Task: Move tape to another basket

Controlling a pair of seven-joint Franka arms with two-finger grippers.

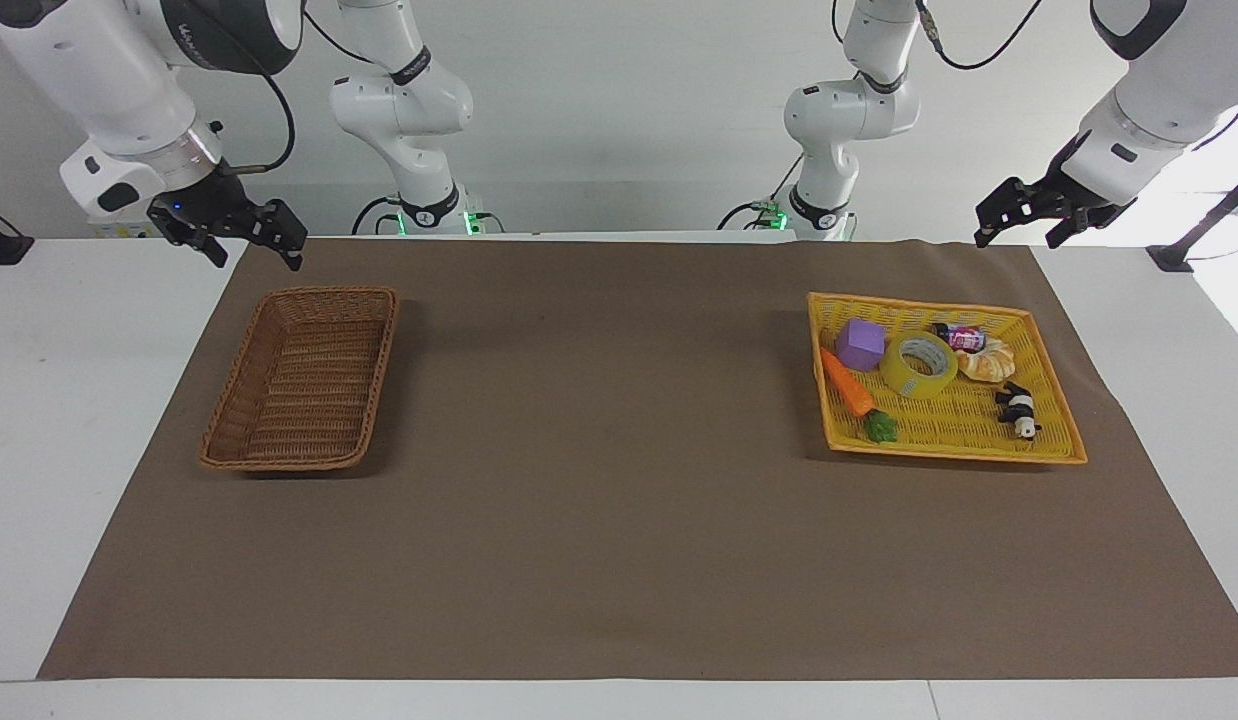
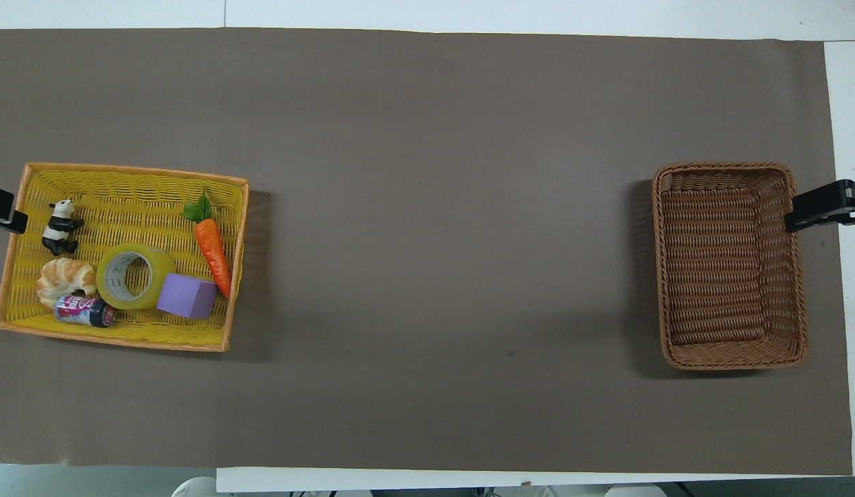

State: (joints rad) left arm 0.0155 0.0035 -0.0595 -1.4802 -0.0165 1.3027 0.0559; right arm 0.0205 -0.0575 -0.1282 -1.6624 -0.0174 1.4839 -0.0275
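The tape (image 1: 919,365), a yellow roll with a grey-white core, lies flat in the yellow woven tray (image 1: 954,455) toward the left arm's end of the table. It also shows in the overhead view (image 2: 134,276), inside the tray (image 2: 123,172). The brown wicker basket (image 1: 279,462) (image 2: 728,168) sits empty toward the right arm's end. My left gripper (image 1: 1019,238) (image 2: 1,207) hangs open and empty in the air over the table beside the tray. My right gripper (image 1: 259,255) (image 2: 821,207) hangs open and empty beside the basket. Both arms wait.
In the tray around the tape lie a purple cube (image 1: 860,344) touching it, a toy carrot (image 1: 847,385), a croissant (image 1: 987,360), a small can (image 1: 964,337) and a panda figure (image 1: 1019,410). A brown mat (image 1: 599,450) covers the table between tray and basket.
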